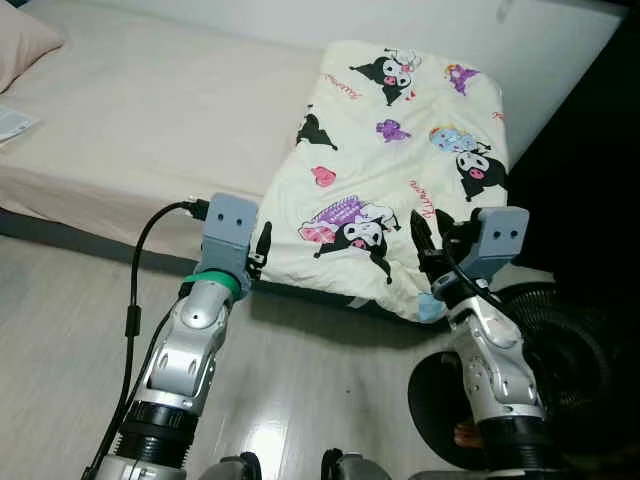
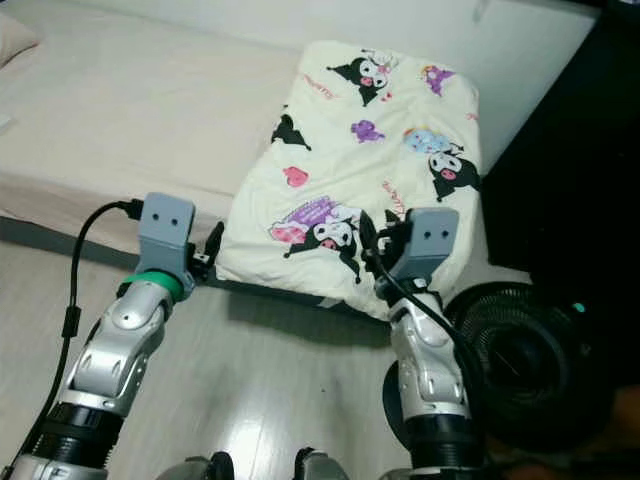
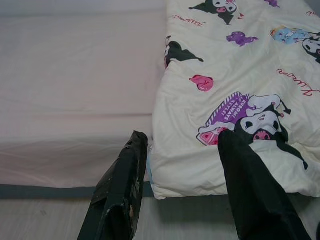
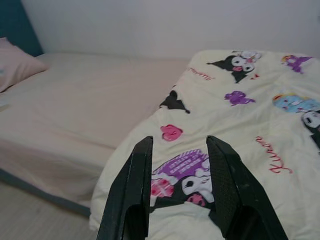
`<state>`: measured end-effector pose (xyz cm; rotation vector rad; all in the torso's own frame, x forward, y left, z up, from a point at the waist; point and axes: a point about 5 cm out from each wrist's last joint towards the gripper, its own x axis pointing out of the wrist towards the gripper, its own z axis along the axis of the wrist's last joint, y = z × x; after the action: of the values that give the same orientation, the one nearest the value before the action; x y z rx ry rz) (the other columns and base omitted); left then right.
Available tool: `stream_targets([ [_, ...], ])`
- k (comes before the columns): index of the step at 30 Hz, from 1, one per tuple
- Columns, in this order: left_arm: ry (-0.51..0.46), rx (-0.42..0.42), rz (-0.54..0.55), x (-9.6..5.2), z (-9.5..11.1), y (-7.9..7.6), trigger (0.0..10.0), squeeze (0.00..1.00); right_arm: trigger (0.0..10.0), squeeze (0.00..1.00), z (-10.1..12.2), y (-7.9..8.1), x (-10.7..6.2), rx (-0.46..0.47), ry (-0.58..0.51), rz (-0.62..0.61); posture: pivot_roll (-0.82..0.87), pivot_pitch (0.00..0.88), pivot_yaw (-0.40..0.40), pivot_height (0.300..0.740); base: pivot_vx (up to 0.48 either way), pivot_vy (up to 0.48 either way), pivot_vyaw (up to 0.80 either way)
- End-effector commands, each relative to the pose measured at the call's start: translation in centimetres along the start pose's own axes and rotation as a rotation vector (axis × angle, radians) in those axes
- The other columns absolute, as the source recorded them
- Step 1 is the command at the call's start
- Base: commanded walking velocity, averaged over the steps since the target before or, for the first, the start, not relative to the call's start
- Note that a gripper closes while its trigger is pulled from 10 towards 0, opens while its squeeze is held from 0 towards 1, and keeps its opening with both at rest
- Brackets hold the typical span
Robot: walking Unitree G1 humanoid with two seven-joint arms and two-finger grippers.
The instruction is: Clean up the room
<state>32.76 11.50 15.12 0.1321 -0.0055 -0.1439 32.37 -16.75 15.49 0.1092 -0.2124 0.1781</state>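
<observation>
The folded blanket [image 1: 400, 170] lies on the bed [image 1: 150, 110], right of centre in the head views, its near edge hanging over the mattress side. My worry: if I pinch only the top layer, the fold will open as I lift and the rest will slide to the floor [image 1: 300, 380], perhaps onto the fan [image 2: 520, 365] at lower right (it sits close by my right arm). A lopsided grip would twist it too.

My left gripper [image 3: 182, 185] is spread wide, fingers astride the blanket's near corner, not yet touching cloth as far as I can judge. My right gripper [image 4: 180, 185] hovers over the print, fingers parted, holding nothing. Both forearms reach up from the bottom of the frame.
</observation>
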Motion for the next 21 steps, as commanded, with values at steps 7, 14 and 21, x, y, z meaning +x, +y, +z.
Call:
stream_targets([
  [7, 0.025, -0.017, -0.055, 0.6, -0.5, -1.8, 10.0, 0.00, 10.0, 0.00, 0.0, -1.7, -1.9, -0.031, 0.024, -0.058, -0.20, 0.113, -0.005, 0.740, 0.000, 0.000, 0.00],
  [14, 0.020, -0.045, -0.065, 1.1, -0.2, -2.8, 10.0, 0.00, 10.0, 0.00, 0.9, -2.8, -2.1, -0.066, 0.013, -0.071, -0.25, 0.111, -0.008, 0.740, 0.000, 0.000, 0.00],
  [21, 0.012, -0.035, -0.065, 1.2, -0.1, -2.5, 10.0, 0.00, 10.0, 0.00, 0.8, -2.2, -2.2, -0.053, 0.013, -0.063, -0.20, 0.096, -0.008, 0.740, 0.000, 0.000, 0.00],
])
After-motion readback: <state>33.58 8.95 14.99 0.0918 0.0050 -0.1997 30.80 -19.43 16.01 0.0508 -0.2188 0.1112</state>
